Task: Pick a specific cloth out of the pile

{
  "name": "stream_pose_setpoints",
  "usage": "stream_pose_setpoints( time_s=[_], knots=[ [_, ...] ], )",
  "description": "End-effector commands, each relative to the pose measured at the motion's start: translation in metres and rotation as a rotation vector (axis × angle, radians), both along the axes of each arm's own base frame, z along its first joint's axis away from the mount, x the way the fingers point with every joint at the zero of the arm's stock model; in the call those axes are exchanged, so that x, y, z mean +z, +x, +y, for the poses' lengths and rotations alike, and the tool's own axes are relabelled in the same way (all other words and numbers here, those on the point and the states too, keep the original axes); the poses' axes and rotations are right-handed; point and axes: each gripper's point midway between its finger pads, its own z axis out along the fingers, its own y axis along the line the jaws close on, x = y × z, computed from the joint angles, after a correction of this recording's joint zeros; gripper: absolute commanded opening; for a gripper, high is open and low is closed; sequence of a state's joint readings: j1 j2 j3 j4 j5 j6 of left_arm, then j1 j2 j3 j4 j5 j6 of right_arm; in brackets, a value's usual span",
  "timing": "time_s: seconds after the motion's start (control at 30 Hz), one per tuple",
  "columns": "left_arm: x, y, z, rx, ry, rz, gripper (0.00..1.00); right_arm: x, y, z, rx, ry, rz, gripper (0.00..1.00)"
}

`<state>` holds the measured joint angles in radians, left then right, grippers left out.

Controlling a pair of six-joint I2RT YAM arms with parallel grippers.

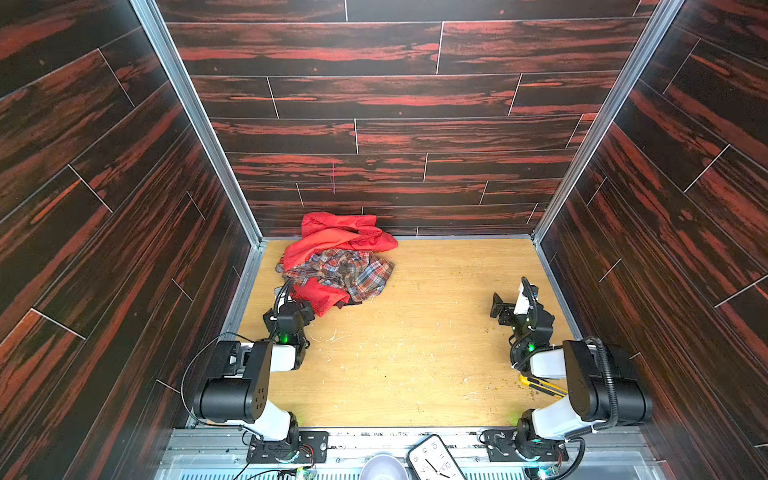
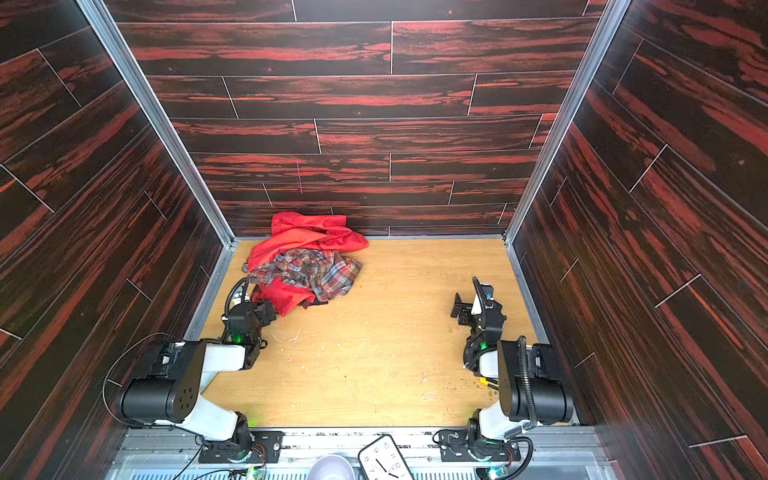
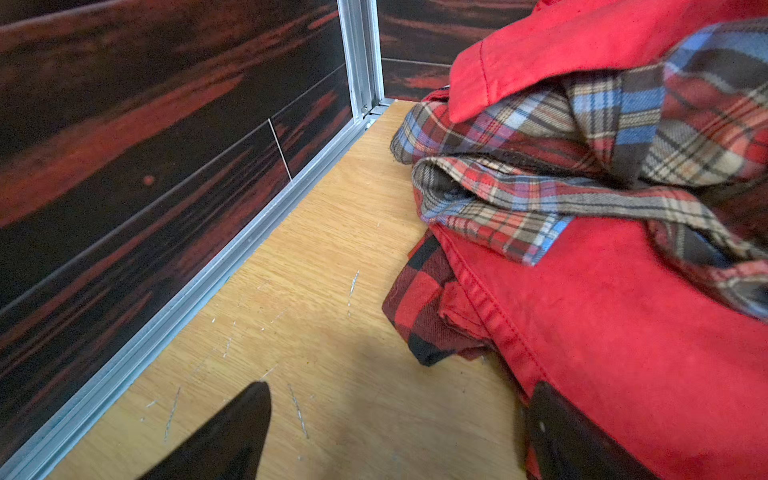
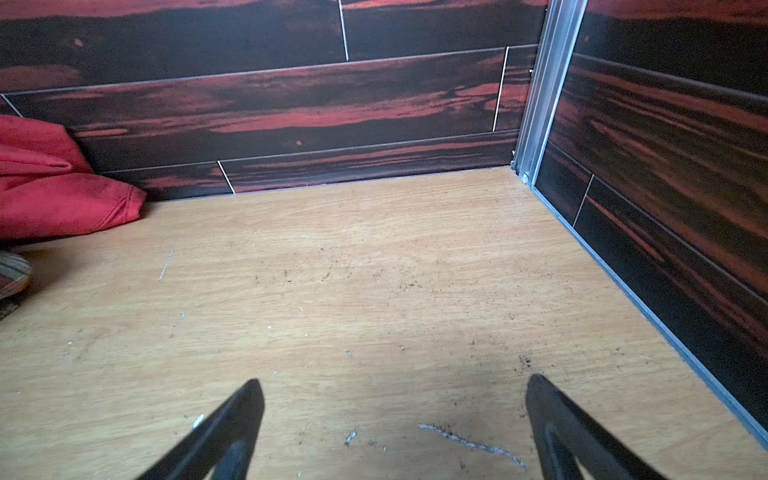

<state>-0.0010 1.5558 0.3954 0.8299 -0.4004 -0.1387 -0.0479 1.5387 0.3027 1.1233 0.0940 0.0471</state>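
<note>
My left tool (image 3: 401, 390) stood released, jaws spread wide and holding nothing, low over the tabletop (image 3: 311, 291) at the near edge of the pile (image 1: 336, 266). One of its fingers (image 3: 557, 436) sat at the hem of the plain red cloth (image 3: 623, 332); I could not tell whether it touched. The cloth (image 3: 419, 307) I wanted lay just ahead of that tool, only a corner of it showing. Its bold red-and-black squares, in a soft, flannel-like weave, poked out flat on the tabletop from under the plain red cloth's stitched hem. That exposed strip ran along the pile's near edge, so I judged the coming move to be a short reach forward and down onto the corner. The plain red cloth looked heavier and brushed, and it pinned the rest. On top of it, deeper into the pile, the plaid shirt (image 3: 519, 195) lay crumpled in thin, fine-checked folds. My right tool (image 4: 395, 381), also spread and empty, hung well apart from the pile, so the left arm was plainly the nearer.
</note>
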Motion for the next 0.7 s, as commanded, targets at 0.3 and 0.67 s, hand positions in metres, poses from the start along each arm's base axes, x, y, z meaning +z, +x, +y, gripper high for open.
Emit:
stream_pose_setpoints(
  time_s=[0.3,0.67],
  knots=[
    [0.014,0.005,0.001,0.003,0.004,-0.037,0.99,-0.003,0.002,-0.006,0.047,0.050,0.010,0.99],
    [0.042,-0.010,0.017,0.109,0.024,-0.140,0.99,0.013,0.004,-0.005,0.048,0.052,0.019,0.99]
  ],
)
